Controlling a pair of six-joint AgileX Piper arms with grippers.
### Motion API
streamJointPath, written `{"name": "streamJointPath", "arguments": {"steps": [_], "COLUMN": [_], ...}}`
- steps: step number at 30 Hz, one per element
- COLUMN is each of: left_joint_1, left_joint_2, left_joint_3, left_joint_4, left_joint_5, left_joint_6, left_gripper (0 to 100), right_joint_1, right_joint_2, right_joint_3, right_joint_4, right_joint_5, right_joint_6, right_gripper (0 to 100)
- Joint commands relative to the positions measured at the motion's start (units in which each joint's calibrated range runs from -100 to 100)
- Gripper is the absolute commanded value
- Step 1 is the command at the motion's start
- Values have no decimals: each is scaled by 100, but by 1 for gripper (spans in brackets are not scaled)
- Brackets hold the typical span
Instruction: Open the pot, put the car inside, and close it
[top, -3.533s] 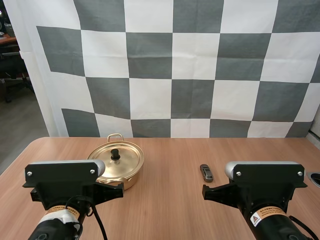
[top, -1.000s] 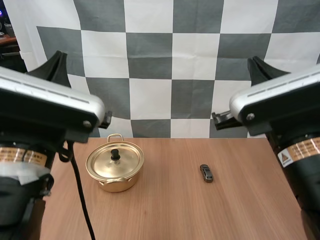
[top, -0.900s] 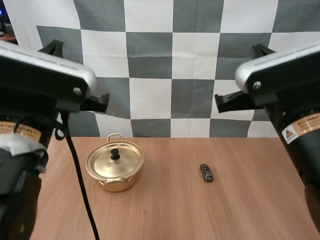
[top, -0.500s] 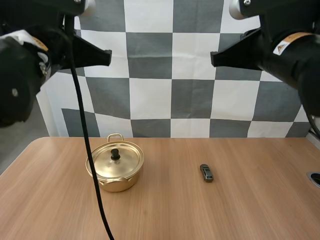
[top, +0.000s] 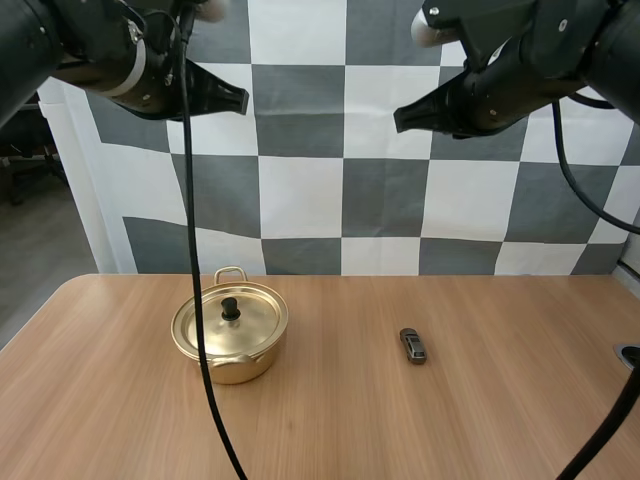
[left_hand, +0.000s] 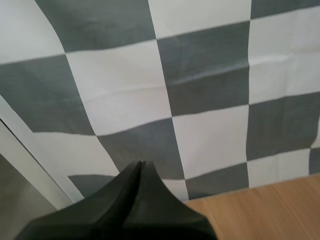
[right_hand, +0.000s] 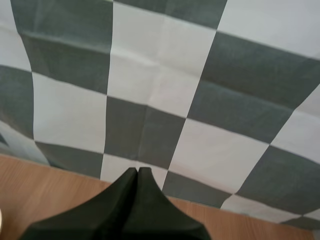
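A golden pot (top: 229, 333) stands on the wooden table (top: 330, 420), left of centre, with its lid (top: 225, 322) on and a black knob (top: 231, 308) on top. A small dark toy car (top: 412, 346) lies on the table to the pot's right. My left gripper (top: 240, 100) is high above the table at the upper left, shut, its fingers lying together as one dark wedge (left_hand: 139, 170). My right gripper (top: 400, 118) is high at the upper right, likewise shut (right_hand: 137, 175) on nothing. Both are far above the pot and the car.
The table's far edge runs along the backdrop. A round dark fitting (top: 630, 356) sits at the table's right edge. Bare wood lies between the pot and the car and along the front.
Both arms have risen from low over the table's near edge to high above it, their grippers swinging up and forward. The pot and car have not moved.
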Motion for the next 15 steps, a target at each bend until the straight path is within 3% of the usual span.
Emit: {"name": "streamJointPath", "arguments": {"steps": [1, 15], "left_joint_1": [0, 0], "left_joint_2": [-2, -2], "left_joint_3": [841, 2037], "left_joint_4": [-21, 172], "left_joint_5": [3424, 3424], "left_joint_6": [-3, 363], "left_gripper": [0, 0], "right_joint_1": [0, 0], "right_joint_2": [-1, -1], "right_joint_3": [1086, 1514], "right_joint_4": [53, 123], "right_joint_5": [3175, 3175], "right_joint_6": [-1, -1], "right_gripper": [0, 0]}}
